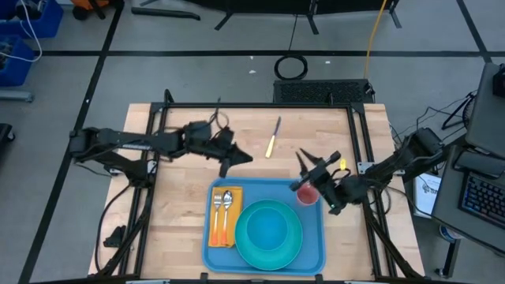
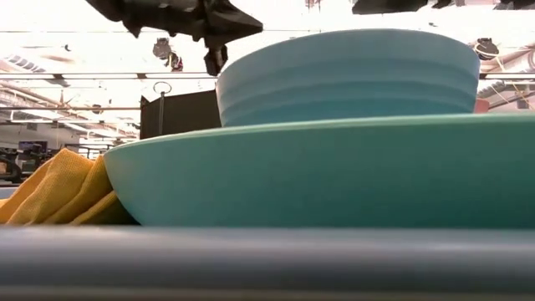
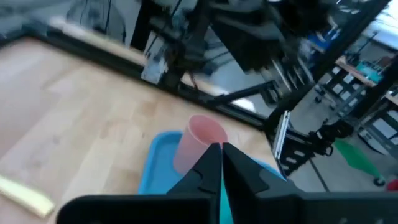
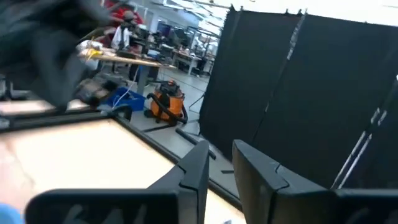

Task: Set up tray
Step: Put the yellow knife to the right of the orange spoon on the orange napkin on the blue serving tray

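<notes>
Wooden worktop (image 1: 189, 197) | blue tray (image 1: 316, 252) at near edge, carrying plate, napkin, cutlery, pink cup (image 1: 307, 194) | left hand (image 1: 237, 158) fingers together, empty, beside tray | right hand (image 1: 314, 175) above cup, grip unclear | knife (image 1: 272, 137) outside tray, probably next.

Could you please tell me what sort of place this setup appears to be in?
Probably a robotics lab or workshop: a wooden table in a black frame, workbenches with gear beyond it, and an orange shop vacuum on the floor.
</notes>
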